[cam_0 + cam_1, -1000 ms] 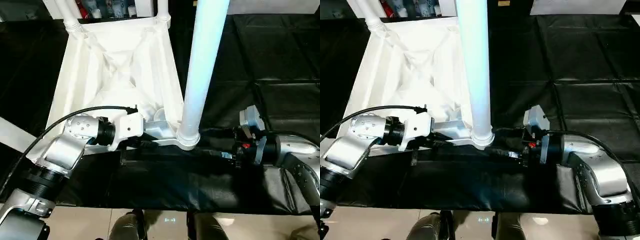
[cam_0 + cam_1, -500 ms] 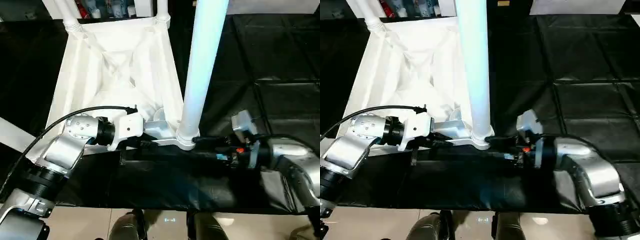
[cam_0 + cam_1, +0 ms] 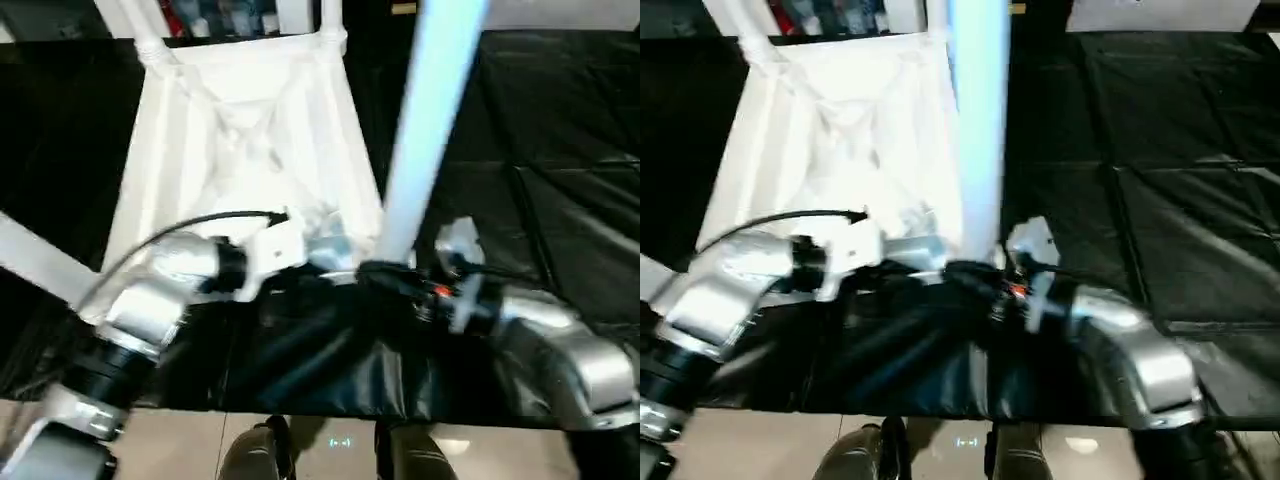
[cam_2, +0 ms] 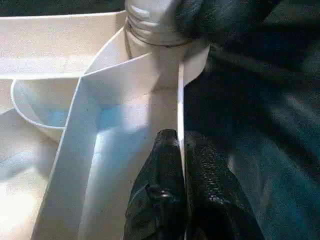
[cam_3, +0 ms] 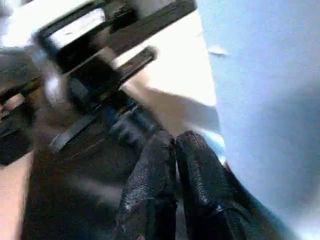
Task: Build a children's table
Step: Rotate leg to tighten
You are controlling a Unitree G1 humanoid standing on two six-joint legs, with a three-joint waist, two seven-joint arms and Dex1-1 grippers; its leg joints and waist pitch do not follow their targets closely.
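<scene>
Lying upside down on the black sheet-covered surface (image 3: 560, 130), the white plastic rectangular table top (image 3: 250, 140) shows its ribbed underside, and the left pincer (image 4: 181, 150) is right at its near edge. In the left wrist view those two black fingers (image 4: 162, 170) are clenched on the thin white side wall of the top, one finger inside the wall, the other outside against the dark sheet. Straight ahead of the left pincer sits the round corner socket (image 4: 155, 30), with the base of a leg seated in it. From the head views, the silver left forearm (image 3: 150, 300) reaches in from the near left, a black cable (image 3: 190, 225) arcing over it.

Moving right: the long round tapered white leg (image 3: 425, 130) rises steeply from that near corner socket, just beyond the left pincer's tips. Two more white legs (image 3: 130, 20) stand at the far corners of the top, well beyond both pincers.

On the right, the right pincer (image 5: 175, 150) has its black fingers pressed together, nothing visibly between them, sitting just beside the pale leg's base. In the head view the right pincer (image 3: 385, 275) lies low by the corner socket, close to the left pincer's tips.
</scene>
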